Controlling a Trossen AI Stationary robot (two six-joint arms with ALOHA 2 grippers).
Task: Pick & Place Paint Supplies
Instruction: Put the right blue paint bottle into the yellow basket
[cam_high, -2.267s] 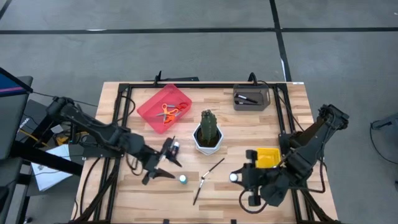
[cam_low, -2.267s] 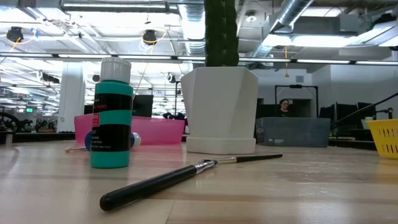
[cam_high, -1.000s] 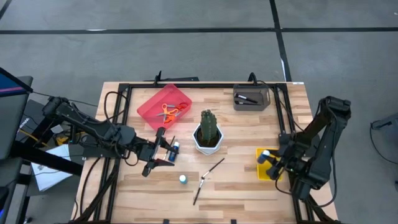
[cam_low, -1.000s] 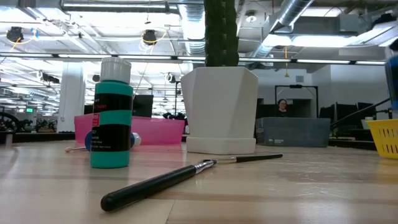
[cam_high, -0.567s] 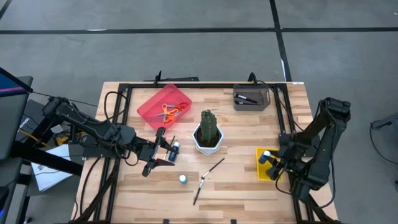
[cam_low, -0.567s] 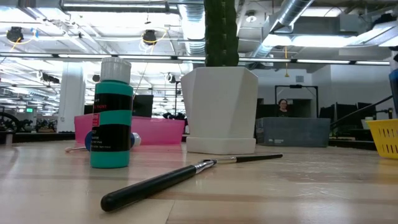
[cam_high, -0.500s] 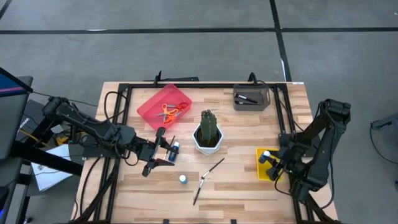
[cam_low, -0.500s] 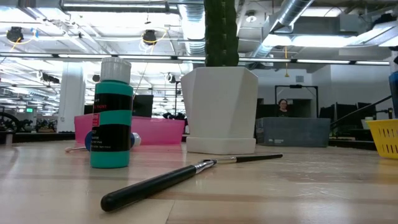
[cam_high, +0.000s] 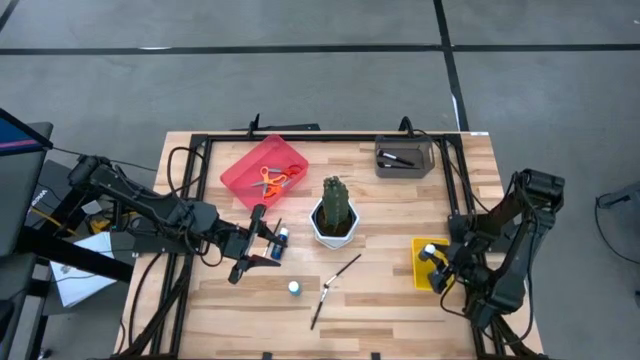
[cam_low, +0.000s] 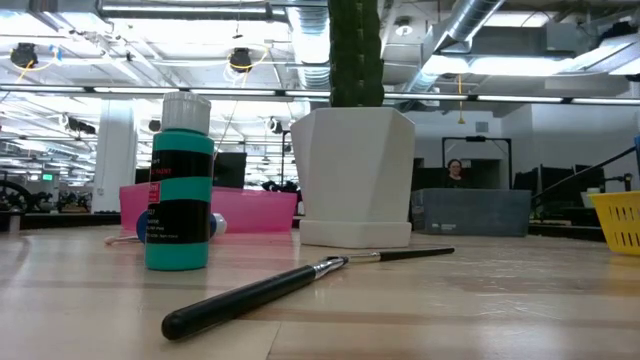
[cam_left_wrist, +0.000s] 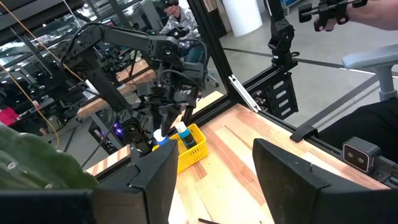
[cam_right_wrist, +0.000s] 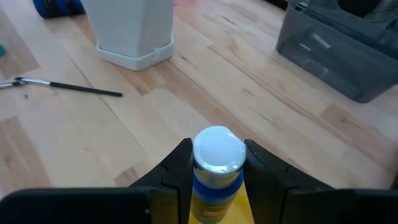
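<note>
Clamping a paint bottle (cam_right_wrist: 217, 163), the right gripper (cam_right_wrist: 217, 167) hides its lower half; left gripper (cam_left_wrist: 208, 171) gapes empty.

Centre: we see the cactus pot (cam_high: 334, 226) upright mid-table, blocking a straight pass across.
Front strip: the teal bottle (cam_high: 294, 288) stands just beside two paintbrushes (cam_high: 334, 282); bare wood lies on either side of them.
Left: the left gripper (cam_high: 266, 245), fingers apart, hangs in front of the red tray (cam_high: 240, 170).
Right: the right gripper (cam_high: 438, 262), clamped on a blue bottle (cam_right_wrist: 215, 167), hangs over the yellow bin (cam_high: 422, 274).
Back: open wood between red tray and grey bin (cam_high: 405, 163).
</note>
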